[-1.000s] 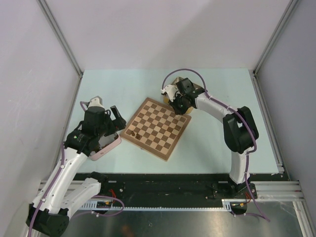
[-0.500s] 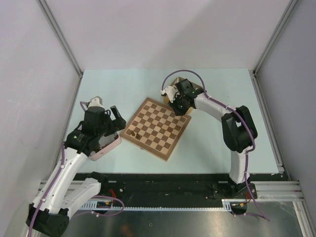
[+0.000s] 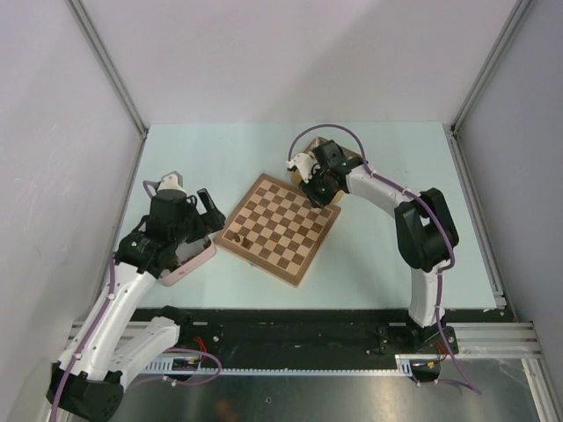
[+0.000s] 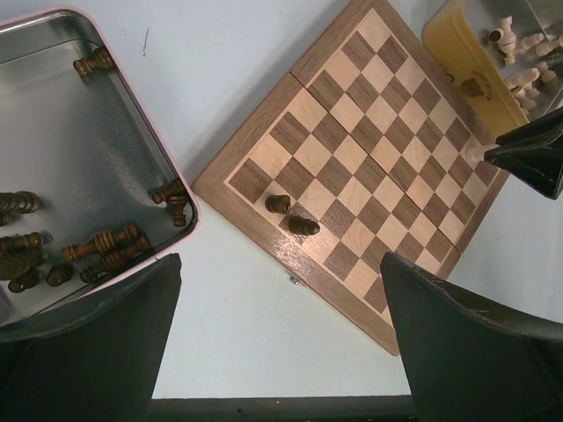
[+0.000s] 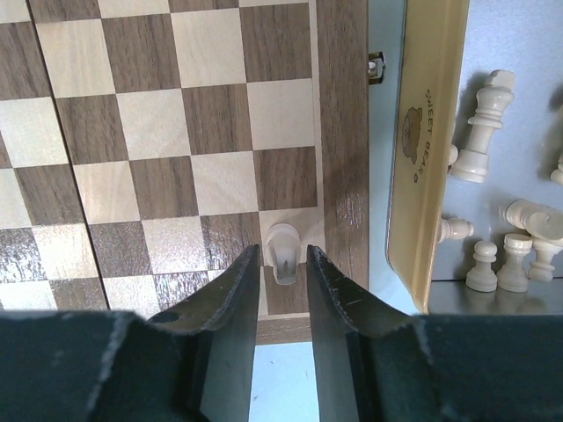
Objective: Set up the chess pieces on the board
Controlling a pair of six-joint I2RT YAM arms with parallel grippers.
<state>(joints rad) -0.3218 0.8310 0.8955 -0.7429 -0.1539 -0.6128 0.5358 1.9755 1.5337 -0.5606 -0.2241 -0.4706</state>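
The right gripper (image 5: 282, 257) has its jaws slightly parted around an upright pale beige wooden pawn (image 5: 283, 241) on a light edge square of the tan-and-brown wooden chessboard (image 5: 158, 132), just beside a yellow tin (image 5: 431, 167) of pale pieces (image 5: 482, 127). The left gripper (image 4: 280, 268) hangs with jaws wide open and empty over the pale blue desk (image 4: 220, 53), between a pink-rimmed tin (image 4: 88, 132) of dark pieces (image 4: 106, 242) and the board's two dark brown pieces (image 4: 278, 204).

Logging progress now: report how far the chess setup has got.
Barely begun. Done: two dark pieces stand on the board. In hand: the right gripper flanks a pale piece on an edge square; grip or release is unclear. Left: the other dark pieces lying in the pink tin, and pale ones in the yellow tin.
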